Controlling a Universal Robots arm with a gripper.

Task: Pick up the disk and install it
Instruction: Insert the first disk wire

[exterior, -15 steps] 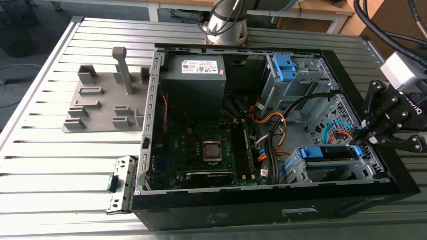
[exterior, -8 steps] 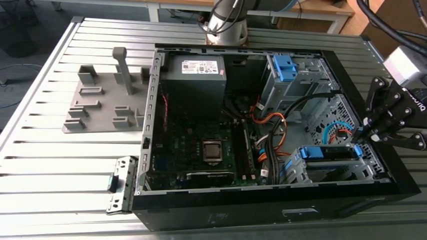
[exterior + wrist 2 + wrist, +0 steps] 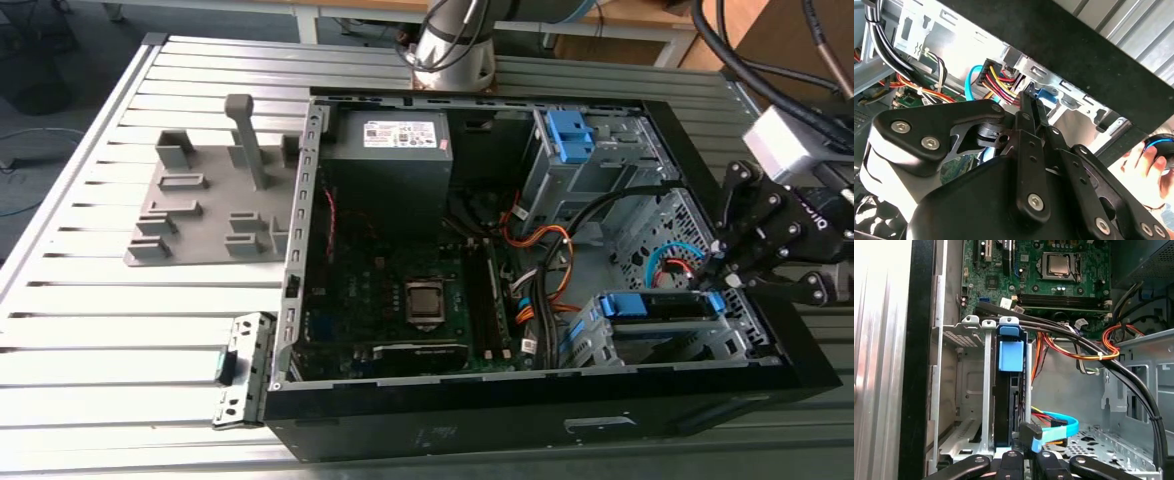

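Note:
The disk sits in the drive cage at the near corner of the open computer case, on the exterior view's right. Its blue carrier frame shows along the top. In the first wrist view the disk stands edge-on in a cage slot with its blue latch toward the motherboard. My gripper hangs over the cage's outer end, its tips at the blue end of the carrier. In the second wrist view the gripper has its black fingers drawn together. I cannot tell whether they pinch anything. The gripper is right behind the disk.
A grey power-supply box and the motherboard fill the case's middle. A small blue bracket sits in the upper bay. Bundled cables and a blue data cable run beside the cage. A grey fixture stands outside. A hand shows beyond the case.

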